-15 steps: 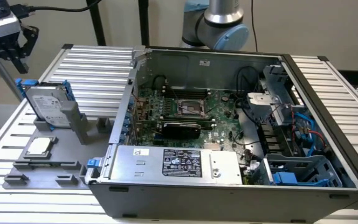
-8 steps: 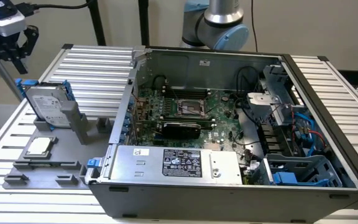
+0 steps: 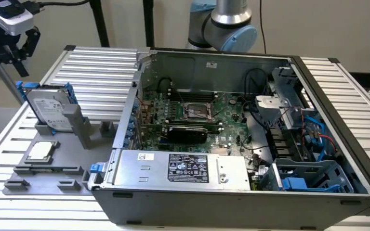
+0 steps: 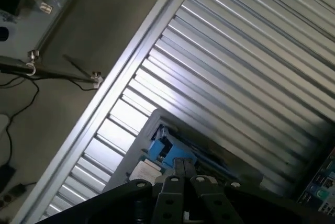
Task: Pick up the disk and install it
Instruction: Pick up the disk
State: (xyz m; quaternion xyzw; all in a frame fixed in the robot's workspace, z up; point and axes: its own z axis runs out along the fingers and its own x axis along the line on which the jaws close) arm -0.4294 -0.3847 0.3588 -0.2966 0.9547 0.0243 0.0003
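Observation:
The disk is a silver-grey drive with a white label in a blue frame. It stands on edge in a grey holder at the exterior view's left, beside the open computer case. My gripper hangs in the air above the disk, a little further toward the exterior view's left, and does not touch it. In the wrist view the fingertips sit pressed together with nothing between them. Just beyond them I see the disk's blue frame and a small square chip.
A grey fixture plate in front of the holder carries a small square silver chip. Inside the case are the motherboard, a silver power-supply box and a blue-clipped drive bay. Ribbed aluminium tabletop surrounds everything.

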